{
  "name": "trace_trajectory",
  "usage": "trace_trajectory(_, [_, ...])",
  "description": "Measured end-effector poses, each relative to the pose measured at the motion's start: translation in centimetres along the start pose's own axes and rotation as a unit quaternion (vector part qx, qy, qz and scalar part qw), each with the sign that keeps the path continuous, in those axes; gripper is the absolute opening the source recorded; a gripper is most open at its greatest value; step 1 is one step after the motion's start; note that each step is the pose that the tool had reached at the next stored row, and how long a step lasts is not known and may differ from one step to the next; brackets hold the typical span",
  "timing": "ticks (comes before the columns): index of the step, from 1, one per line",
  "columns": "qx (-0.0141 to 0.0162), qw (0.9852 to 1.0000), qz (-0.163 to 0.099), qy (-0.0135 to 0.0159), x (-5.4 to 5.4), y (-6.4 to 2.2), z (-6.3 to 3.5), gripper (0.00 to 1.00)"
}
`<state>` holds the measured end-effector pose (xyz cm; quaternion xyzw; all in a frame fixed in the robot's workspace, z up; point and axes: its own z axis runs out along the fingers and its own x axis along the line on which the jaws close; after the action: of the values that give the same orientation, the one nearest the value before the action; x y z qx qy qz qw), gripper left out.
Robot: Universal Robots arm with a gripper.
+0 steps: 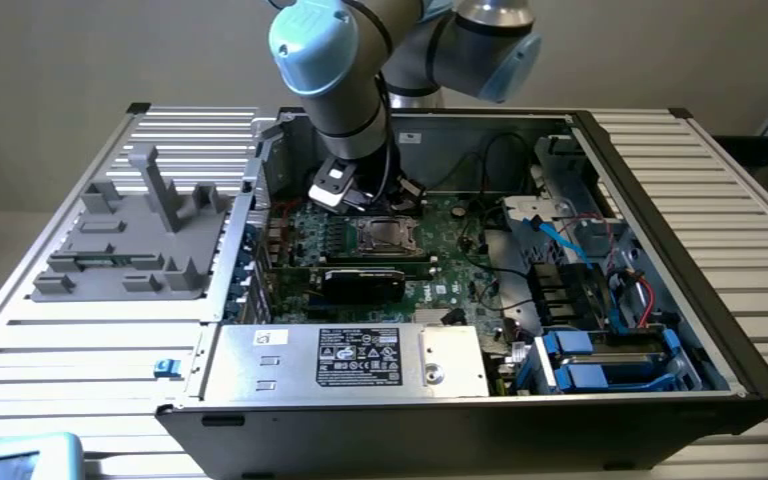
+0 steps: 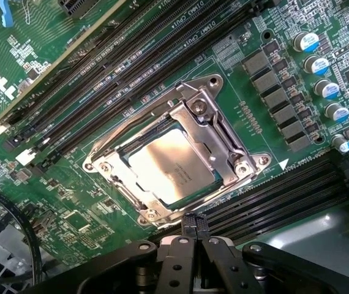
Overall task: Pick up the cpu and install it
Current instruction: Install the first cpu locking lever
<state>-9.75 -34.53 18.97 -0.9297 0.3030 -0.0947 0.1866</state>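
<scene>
The cpu (image 2: 171, 165) lies flat in the motherboard socket, its dull silver top framed by the metal retention plate (image 2: 226, 144). In the exterior view the cpu (image 1: 384, 235) sits near the middle of the green board inside the open computer case. My gripper (image 2: 193, 223) hovers just beside the socket's edge, a little above the board, with its black fingers pressed together and nothing between them. In the exterior view the gripper (image 1: 336, 200) hangs from the arm over the board, just behind the socket.
A black graphics card (image 1: 364, 280) lies close in front of the socket. The silver power supply (image 1: 357, 358) fills the case's front. Black memory slots (image 2: 131, 67) flank the socket. Cables and blue drive bays (image 1: 598, 360) crowd the right. A grey fixture (image 1: 137, 240) stands on the table's left.
</scene>
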Motion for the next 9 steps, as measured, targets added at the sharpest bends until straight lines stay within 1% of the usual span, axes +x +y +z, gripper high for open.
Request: trace_trajectory(9, [0.0001, 1.0, 0.0, 0.0, 0.36, -0.24, 0.12, 0.11])
